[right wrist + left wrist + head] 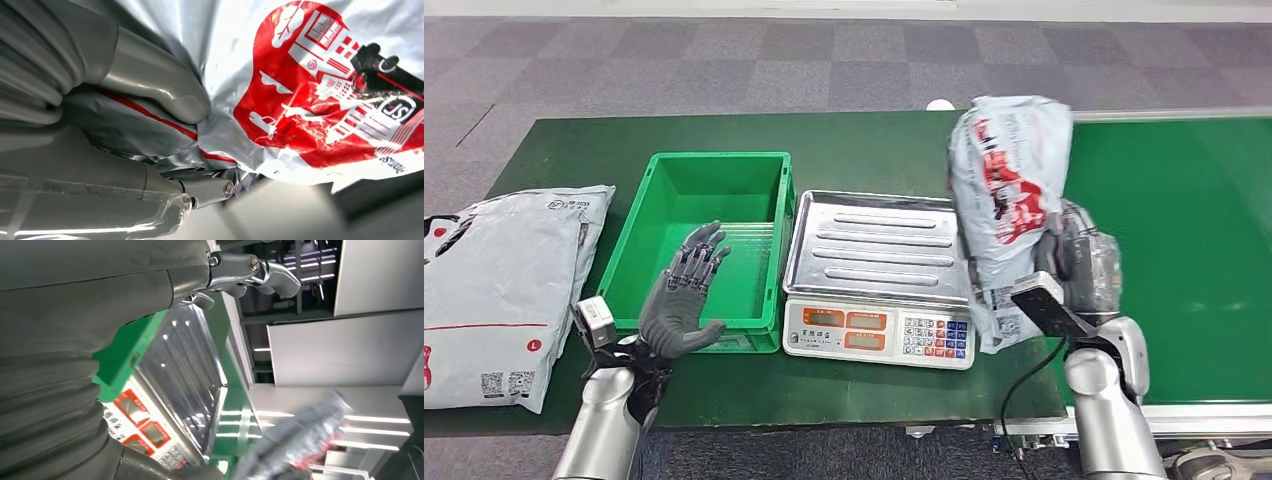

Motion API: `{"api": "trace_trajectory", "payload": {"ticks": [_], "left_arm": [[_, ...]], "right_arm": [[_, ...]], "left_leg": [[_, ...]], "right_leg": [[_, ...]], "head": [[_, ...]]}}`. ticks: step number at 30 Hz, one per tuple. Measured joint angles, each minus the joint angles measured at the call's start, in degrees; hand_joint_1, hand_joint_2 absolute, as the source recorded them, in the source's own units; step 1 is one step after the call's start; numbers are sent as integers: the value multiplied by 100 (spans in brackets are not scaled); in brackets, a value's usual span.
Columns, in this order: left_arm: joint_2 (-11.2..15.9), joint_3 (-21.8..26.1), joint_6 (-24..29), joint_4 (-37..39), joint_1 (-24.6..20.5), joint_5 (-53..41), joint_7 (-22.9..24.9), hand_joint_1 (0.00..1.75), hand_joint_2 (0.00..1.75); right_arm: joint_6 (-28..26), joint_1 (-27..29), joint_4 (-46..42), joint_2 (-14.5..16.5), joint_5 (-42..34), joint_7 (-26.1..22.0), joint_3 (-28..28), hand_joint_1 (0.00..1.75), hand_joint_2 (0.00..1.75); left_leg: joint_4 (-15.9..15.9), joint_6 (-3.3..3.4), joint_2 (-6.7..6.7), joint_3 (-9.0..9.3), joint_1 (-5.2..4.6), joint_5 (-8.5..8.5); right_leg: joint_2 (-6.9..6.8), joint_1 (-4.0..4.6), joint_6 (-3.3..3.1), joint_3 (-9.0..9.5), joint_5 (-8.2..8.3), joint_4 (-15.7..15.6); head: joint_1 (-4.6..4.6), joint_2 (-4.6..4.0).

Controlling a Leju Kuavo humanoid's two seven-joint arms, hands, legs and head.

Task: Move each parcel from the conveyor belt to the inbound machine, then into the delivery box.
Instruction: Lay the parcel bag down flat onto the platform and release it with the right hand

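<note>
A grey parcel [1009,190] with red print hangs upright between the scale and the green conveyor belt [1184,250], gripped by my right hand [1079,262]. The right wrist view shows my thumb [150,80] pressed into the crumpled grey parcel [310,85]. The inbound machine is a scale with a steel tray [874,245] and a keypad front [879,333]; the parcel's lower end overlaps its right edge. My left hand [684,295] hovers with fingers spread over the front of the green delivery box [704,240], holding nothing. In the left wrist view the steel tray [185,375] and the blurred parcel [300,440] appear.
A second large grey parcel [499,290] lies flat at the left end of the dark green table [844,140]. The delivery box holds nothing. Grey carpet floor lies beyond the table.
</note>
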Motion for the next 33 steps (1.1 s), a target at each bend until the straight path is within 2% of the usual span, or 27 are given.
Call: {"api": "trace_trajectory", "payload": {"ticks": [5,7,17,20,22,27,29,33], "left_arm": [[-30,-120,-9,178,-194,0,0,0,175],[-32,-142,-10,224,-218,1,0,0,175],[-32,-232,-29,378,-268,2,0,0,175],[-35,-267,-46,432,-303,-9,0,0,175],[-48,-306,-46,459,-318,-22,0,0,175],[-99,-401,-99,506,-336,-19,0,0,175],[-123,-432,-119,536,-368,-16,0,0,175],[-173,-522,-144,683,-522,-7,0,0,175]], "right_arm": [[1358,-150,543,134,-630,189,446,175,175],[1709,-216,788,178,-935,263,505,175,175],[2036,-408,1418,282,-1252,315,628,175,175],[1968,-516,1535,283,-1246,287,679,175,175],[1720,-696,1673,283,-1027,386,750,175,175],[435,-1501,2372,298,512,1045,1189,175,175],[296,-1885,2766,356,880,1205,1423,175,175],[352,-2510,3460,585,1274,1405,1868,175,175]], "left_leg": [[0,0,-1,-1,1,0],[0,0,-1,-2,1,-1],[0,0,0,-4,-1,-1],[0,0,1,-4,-1,-1],[0,0,4,-2,-1,0],[0,-1,11,-2,0,6],[1,-1,14,-1,0,8],[1,-3,13,-1,1,11]], "right_leg": [[-1,1,-1,0,0,1],[-1,1,-1,-1,-1,0],[0,-1,0,-3,-1,0],[2,-1,-1,-3,0,0],[6,-1,-3,-3,3,1],[11,-1,-4,-4,11,2],[14,0,-6,-5,13,2],[12,3,-6,-7,14,3]], "head": [[-1,0],[1,0],[-1,0],[1,0],[1,0],[1,0],[1,0],[-1,0]]}}
